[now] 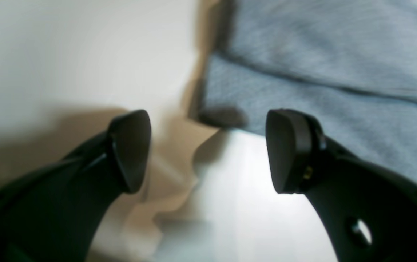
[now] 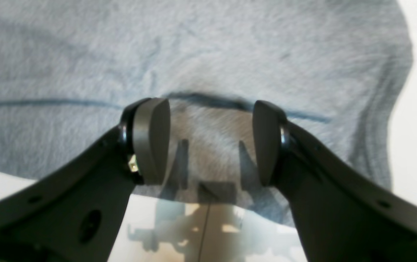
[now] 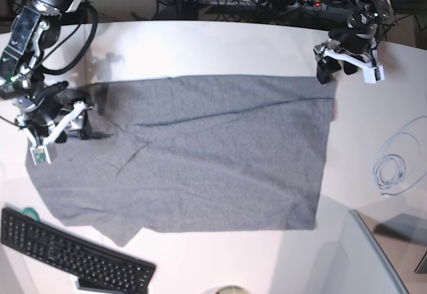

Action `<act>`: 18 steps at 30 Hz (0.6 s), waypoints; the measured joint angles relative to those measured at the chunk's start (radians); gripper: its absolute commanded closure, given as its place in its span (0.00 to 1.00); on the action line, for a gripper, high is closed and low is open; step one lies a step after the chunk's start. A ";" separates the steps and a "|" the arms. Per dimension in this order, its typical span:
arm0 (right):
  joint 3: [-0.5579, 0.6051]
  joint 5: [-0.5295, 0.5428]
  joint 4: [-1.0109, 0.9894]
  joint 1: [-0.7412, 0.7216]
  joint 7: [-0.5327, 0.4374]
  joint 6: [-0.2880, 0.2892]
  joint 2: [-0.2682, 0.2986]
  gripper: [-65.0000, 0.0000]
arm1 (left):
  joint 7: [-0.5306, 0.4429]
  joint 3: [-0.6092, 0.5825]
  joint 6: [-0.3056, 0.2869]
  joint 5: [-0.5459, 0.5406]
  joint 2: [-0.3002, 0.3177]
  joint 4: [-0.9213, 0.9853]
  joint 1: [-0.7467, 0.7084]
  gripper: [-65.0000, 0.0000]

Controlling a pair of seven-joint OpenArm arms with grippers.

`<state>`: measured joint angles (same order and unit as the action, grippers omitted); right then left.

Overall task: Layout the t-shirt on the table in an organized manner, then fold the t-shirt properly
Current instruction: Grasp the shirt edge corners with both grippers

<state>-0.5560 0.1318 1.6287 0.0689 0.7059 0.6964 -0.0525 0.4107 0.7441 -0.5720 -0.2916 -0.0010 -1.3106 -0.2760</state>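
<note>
The heather-grey t-shirt (image 3: 213,151) lies spread over the white table (image 3: 220,47), wrinkled near its left end. At that left end my right gripper (image 3: 85,115) stands open, low over the cloth. The right wrist view shows its fingers (image 2: 150,140) apart, with t-shirt (image 2: 208,54) fabric below and between them and nothing pinched. My left gripper (image 3: 335,71) is at the shirt's far right corner. It is open in the left wrist view (image 1: 208,153), over bare table (image 1: 259,203), with the t-shirt (image 1: 321,72) edge just beyond its fingertips.
A black keyboard (image 3: 73,254) lies at the front left, just below the shirt's edge, with a green roll (image 3: 27,213) beside it. A coiled white cable (image 3: 390,171) lies at the right. A grey panel (image 3: 373,261) fills the front right corner.
</note>
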 measured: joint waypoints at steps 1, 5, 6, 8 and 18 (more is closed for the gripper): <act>0.000 0.000 0.000 0.010 -0.001 0.000 0.000 0.48 | -0.008 0.001 -0.002 -0.010 0.002 0.016 0.009 0.28; -0.001 0.000 0.000 0.032 0.000 0.000 0.000 0.48 | -0.029 0.001 -0.002 -0.021 0.005 0.069 0.049 0.28; -0.001 0.001 0.000 0.032 0.000 0.000 0.000 0.48 | -0.035 0.001 -0.005 -0.026 0.006 0.083 0.058 0.28; -0.008 0.005 0.000 0.039 -0.002 0.000 0.000 0.48 | -0.041 0.002 -0.006 -0.030 0.006 0.105 0.073 0.28; -0.418 0.008 -0.002 -0.052 -0.003 -0.003 -0.067 0.48 | -0.029 0.001 -0.007 -0.029 0.006 0.131 0.083 0.87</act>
<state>-0.9745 0.1398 1.6264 0.0166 0.7029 0.6933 -0.1196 0.3813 0.7452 -0.5793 -0.3202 0.0055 -1.1797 -0.1932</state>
